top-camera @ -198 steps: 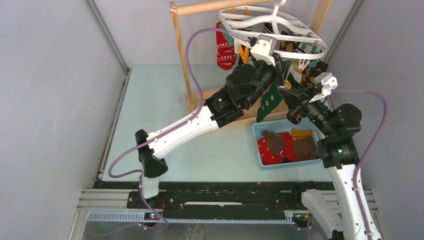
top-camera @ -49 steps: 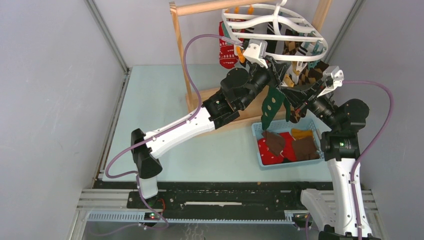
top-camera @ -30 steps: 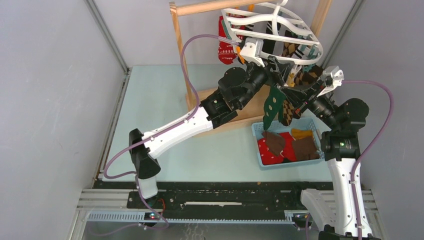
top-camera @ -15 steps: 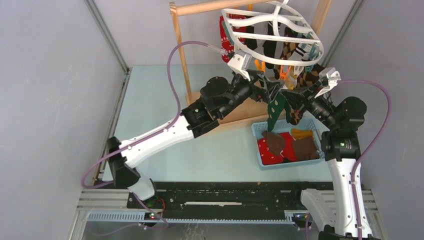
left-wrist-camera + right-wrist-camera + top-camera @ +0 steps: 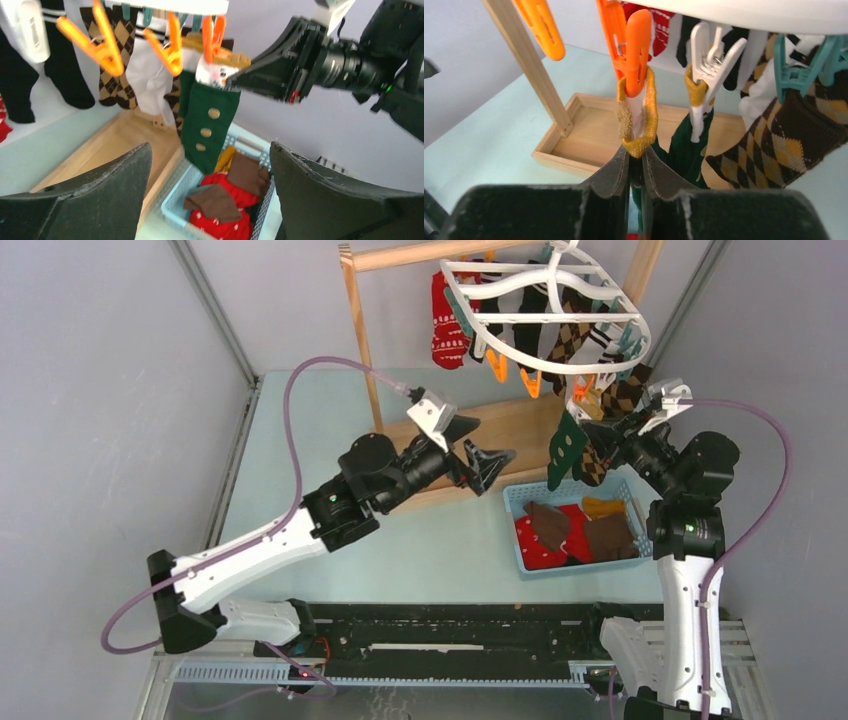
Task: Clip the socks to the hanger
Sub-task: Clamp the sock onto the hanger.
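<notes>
The white oval hanger [image 5: 600, 355] hangs from the wooden rack with several socks clipped round its rim. A dark green sock [image 5: 565, 445] with a yellow cuff [image 5: 649, 120] dangles from an orange clip [image 5: 636, 50]. My right gripper [image 5: 635, 152] sits just under that clip, its jaws a narrow slit apart, the tips touching the cuff on both sides. My left gripper [image 5: 483, 445] is open and empty, left of the basket and below the hanger. Its wrist view looks at the green sock [image 5: 207, 120].
A light blue basket [image 5: 515, 498] on the table holds brown [image 5: 547, 523] and red [image 5: 535, 550] socks. The wooden rack's post [image 5: 360, 330] and base tray [image 5: 520, 425] stand behind my left gripper. A red sock [image 5: 448, 325] and argyle socks [image 5: 570, 335] hang from the hanger.
My left arm has pulled back down and left from the hanger with its jaws spreading wide. The hanger has swung back. My right jaws have eased slightly apart at the green sock.
</notes>
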Robot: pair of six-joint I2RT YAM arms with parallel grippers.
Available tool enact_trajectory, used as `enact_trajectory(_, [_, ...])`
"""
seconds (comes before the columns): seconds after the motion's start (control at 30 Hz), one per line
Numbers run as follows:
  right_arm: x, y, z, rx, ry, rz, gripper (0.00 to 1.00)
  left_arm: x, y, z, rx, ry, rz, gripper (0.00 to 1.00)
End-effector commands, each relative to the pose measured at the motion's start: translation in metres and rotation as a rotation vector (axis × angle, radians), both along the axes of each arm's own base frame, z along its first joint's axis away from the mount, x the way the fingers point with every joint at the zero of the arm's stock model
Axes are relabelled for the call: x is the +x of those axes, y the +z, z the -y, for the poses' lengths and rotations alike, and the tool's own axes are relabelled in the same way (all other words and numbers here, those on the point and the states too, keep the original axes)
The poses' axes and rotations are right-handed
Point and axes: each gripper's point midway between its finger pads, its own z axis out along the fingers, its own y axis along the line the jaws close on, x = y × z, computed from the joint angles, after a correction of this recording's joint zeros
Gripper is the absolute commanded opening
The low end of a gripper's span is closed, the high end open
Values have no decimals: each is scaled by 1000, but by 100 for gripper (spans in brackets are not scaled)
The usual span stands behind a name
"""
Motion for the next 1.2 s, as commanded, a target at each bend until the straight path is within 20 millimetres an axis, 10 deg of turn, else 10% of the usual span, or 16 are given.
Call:
enact_trajectory(0.0, [6,5,19,-46,-81,16,18,-1,-13,-29,40,53,42,92])
enact_trajectory(0.4, [34,7,65,-75,-205,13,17,11,-52,-91,42,208,-15,93])
enact_trajectory(1.17, [100,41,122,-104,-279,80,17,18,-62,-101,30,262,-50,94])
